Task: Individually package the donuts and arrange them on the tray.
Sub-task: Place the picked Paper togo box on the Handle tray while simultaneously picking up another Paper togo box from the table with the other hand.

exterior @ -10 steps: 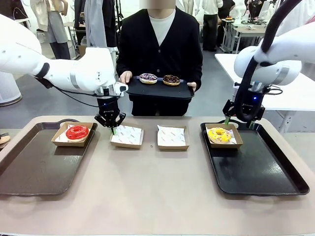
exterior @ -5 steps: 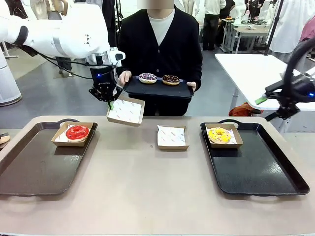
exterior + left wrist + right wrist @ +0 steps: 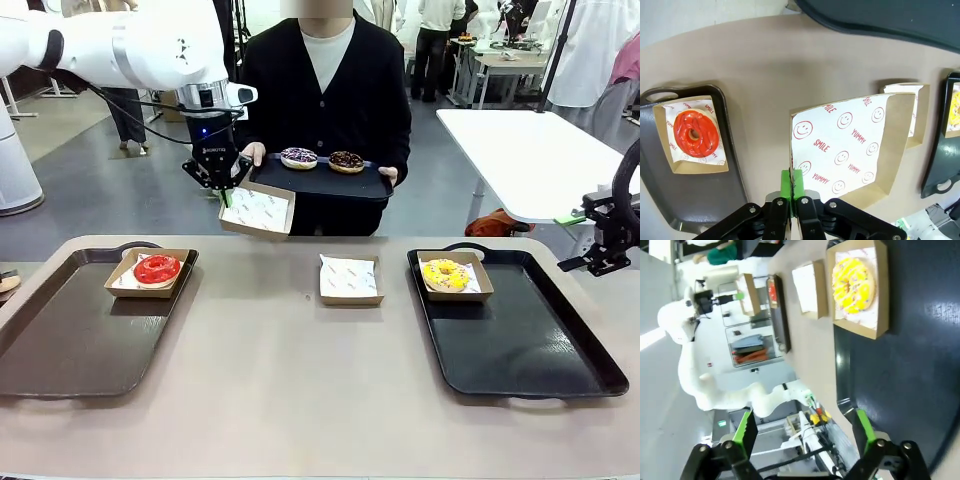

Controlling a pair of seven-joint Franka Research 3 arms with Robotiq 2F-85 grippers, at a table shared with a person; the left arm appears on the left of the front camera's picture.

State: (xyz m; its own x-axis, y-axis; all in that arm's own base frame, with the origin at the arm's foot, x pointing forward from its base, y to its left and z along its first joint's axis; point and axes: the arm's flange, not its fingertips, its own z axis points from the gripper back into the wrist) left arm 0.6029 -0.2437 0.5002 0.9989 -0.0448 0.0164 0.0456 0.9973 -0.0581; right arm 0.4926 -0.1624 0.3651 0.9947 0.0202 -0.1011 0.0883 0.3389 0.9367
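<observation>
We saw the red donut (image 3: 157, 268) and the yellow donut (image 3: 445, 273) boxed and 2 unboxed, while the left claw (image 3: 226, 196) pinched an empty box (image 3: 257, 210) and the right claw (image 3: 805, 432) gaped open.

This looks like a robotics lab set in a large open hall: a white robot arm (image 3: 120, 45) reaches in over a beige bench (image 3: 300, 420) from the bench's left (a person (image 3: 330, 100) stands at its far side). Beyond the bench lies a bare grey floor (image 3: 100, 190), a plain white table (image 3: 520, 150) off the bench's far right corner, and farther back more tables (image 3: 500, 62) with people (image 3: 432, 30) standing around them.
</observation>
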